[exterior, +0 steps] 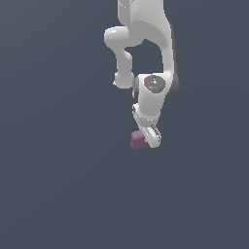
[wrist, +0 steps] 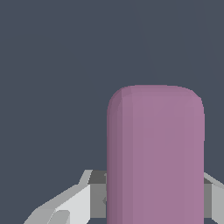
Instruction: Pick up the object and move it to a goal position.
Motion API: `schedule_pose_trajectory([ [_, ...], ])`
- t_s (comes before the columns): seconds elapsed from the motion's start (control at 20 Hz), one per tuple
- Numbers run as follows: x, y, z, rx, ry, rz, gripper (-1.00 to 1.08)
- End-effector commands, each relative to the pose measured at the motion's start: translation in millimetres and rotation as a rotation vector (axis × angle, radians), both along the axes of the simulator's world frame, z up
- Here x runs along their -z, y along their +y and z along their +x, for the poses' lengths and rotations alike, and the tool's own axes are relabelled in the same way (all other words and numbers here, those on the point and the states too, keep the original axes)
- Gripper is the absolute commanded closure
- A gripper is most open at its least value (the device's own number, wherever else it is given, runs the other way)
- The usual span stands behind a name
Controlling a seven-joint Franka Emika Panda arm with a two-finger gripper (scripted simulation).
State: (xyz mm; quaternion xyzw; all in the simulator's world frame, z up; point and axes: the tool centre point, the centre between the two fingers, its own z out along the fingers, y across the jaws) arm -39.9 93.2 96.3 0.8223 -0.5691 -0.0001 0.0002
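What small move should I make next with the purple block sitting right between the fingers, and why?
Probably check the grip before carrying. In the wrist view the purple block fills the space between the fingers, and in the exterior view the gripper sits right at the block. Whether the fingers press it cannot be told. No goal marker shows, so I would confirm the hold, then lift slightly.
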Motion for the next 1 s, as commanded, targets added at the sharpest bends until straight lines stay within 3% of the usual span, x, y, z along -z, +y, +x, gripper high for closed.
schedule_pose_trajectory([
  [0.0,1,0,0,0.000,0.000,0.000,1.08],
  [0.55,-2,-2,2,0.000,-0.001,0.000,1.08],
  [0.95,-31,-29,16,0.000,-0.001,0.000,1.08],
])
